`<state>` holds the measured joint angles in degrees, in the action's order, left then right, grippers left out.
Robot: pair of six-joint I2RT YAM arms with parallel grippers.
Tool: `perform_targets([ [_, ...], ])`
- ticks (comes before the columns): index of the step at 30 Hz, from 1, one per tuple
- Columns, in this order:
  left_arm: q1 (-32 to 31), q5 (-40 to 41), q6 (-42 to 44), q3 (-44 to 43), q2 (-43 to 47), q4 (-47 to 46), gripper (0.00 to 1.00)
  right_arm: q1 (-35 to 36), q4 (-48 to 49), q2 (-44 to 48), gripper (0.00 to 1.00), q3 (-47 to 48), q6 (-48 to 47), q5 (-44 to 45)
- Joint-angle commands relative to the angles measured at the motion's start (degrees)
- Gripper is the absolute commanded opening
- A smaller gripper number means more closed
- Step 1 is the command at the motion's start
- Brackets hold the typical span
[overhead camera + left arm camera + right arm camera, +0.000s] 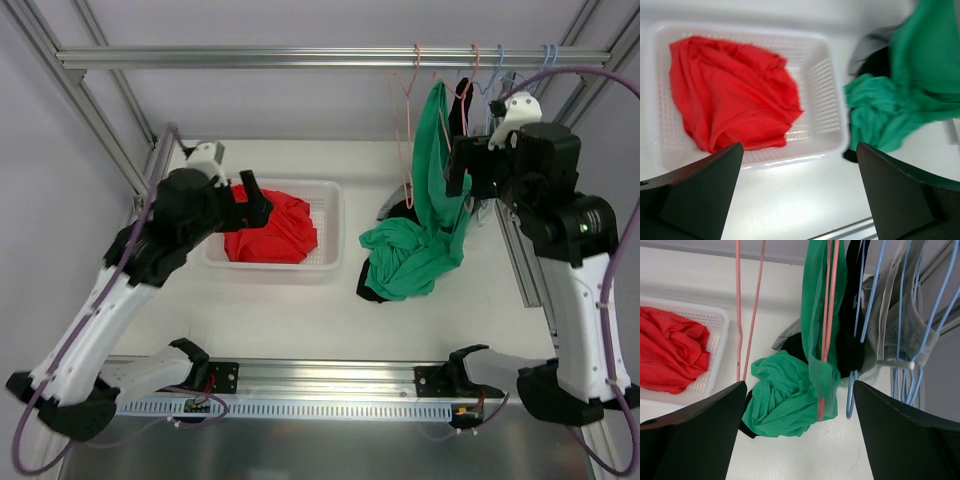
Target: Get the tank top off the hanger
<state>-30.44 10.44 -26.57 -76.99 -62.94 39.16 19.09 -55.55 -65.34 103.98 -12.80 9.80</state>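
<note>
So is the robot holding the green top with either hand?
No, nothing is held. The left gripper and right gripper are both open; the green tank top just hangs on its pink hanger.

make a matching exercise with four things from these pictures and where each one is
1. crumpled red cloth
2. green fabric tank top
3. leftmost pink wire hanger
4. grey garment

A. among the blue wire hangers
B. hanging empty from the metal rail
C. in the white plastic basket
D. on a pink hanger, lower end heaped on the table

Pairs: 1-C, 2-D, 3-B, 4-A
</note>
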Motion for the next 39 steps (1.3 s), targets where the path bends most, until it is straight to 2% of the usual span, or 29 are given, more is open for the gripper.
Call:
perform_targets([
  [1,-1.99,-2.60,-0.86,4.12,8.43,0.83,0.99,-1.95,-2.37,-6.71,0.91,7.54,-3.63,-0.22],
  [5,-2.00,-12.87,2.74,8.08,17.82,0.75,0.99,-4.32,-2.28,-13.48,0.86,13.78,-5.31,1.01],
  [8,-2.00,-14.65,4.24,11.77,22.57,0.92,0.99,-5.81,-2.19,-17.36,0.83,16.95,-6.18,-0.40],
  [14,-2.00,-17.56,5.21,17.13,26.63,0.83,0.99,-6.96,-1.84,-22.89,0.74,19.06,-7.68,-1.36],
  [15,-2.00,-17.21,5.21,17.49,26.81,0.83,0.99,-6.96,-1.76,-23.42,0.65,19.15,-7.59,-2.06],
  [20,-2.00,-18.17,5.65,17.93,26.82,0.83,0.99,-7.75,0.52,-25.01,0.51,18.71,-6.28,-2.24],
  [21,-2.00,-18.52,5.74,17.75,26.73,0.83,0.99,-8.02,0.88,-25.18,0.44,18.62,-5.58,-3.90],
  [26,-2.00,-19.93,6.18,17.93,27.08,0.83,0.99,-8.19,4.13,-24.22,0.31,15.99,-3.20,-3.65],
  [27,-2.00,-19.84,6.18,18.10,27.08,0.83,0.99,-8.19,4.39,-24.13,0.24,15.64,-2.42,-3.82],
  [30,-2.00,-19.67,6.18,18.28,27.25,0.83,0.99,-8.28,5.01,-24.22,0.17,15.63,-1.53,-3.74],
  [33,-2.00,-19.93,6.18,18.11,27.43,0.83,0.99,-8.28,5.54,-24.13,0.01,15.63,-0.57,-3.74],
  [39,-2.08,-20.28,5.83,16.97,27.34,0.75,0.99,-8.19,7.91,-21.41,0.00,15.29,1.98,-5.32],
])
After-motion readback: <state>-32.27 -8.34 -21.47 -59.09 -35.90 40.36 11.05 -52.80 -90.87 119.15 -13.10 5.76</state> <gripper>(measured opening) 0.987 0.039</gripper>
